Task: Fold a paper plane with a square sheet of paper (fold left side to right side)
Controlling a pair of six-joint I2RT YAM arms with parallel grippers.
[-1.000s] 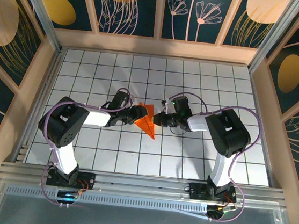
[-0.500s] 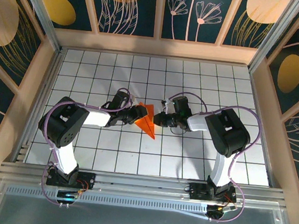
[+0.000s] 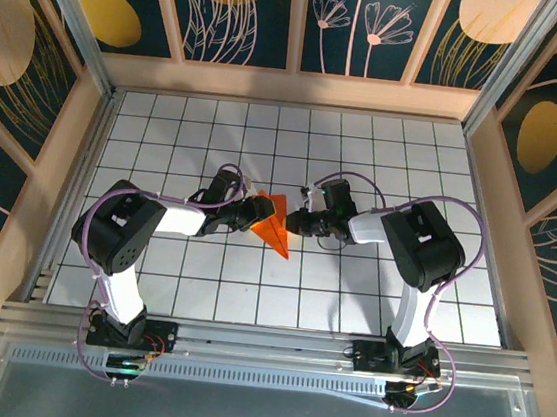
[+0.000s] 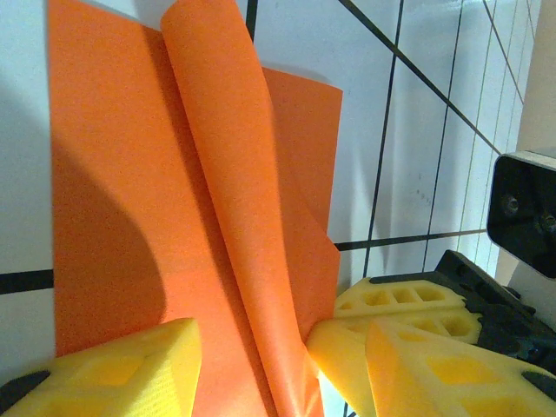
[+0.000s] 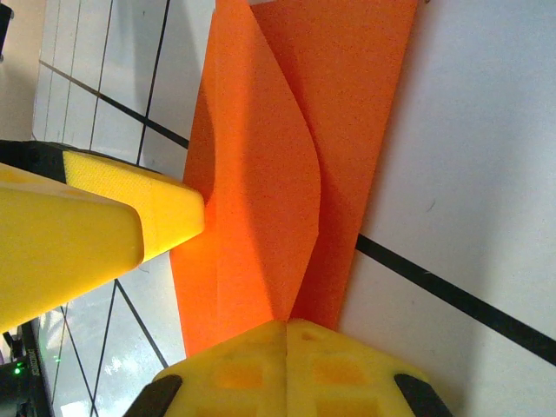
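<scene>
The square sheet of paper [image 3: 275,223] is a bright orange creased wedge lying on the white grid table between both arms. In the left wrist view the paper [image 4: 130,174] has one flap standing up in a curved ridge. My left gripper [image 4: 252,369] is open, its yellow fingers [image 4: 122,373] either side of that ridge. My right gripper [image 5: 287,334] is shut, its joined tips resting on the paper [image 5: 278,156] where the folds meet. From above, the left gripper [image 3: 257,212] and the right gripper [image 3: 295,222] face each other across the wedge.
The white grid table [image 3: 349,297] is walled by wooden rails [image 3: 292,87] at the back and sides. The right gripper's yellow fingers [image 4: 400,300] lie close beside my left gripper at the paper's right edge. Free floor lies in front of the paper.
</scene>
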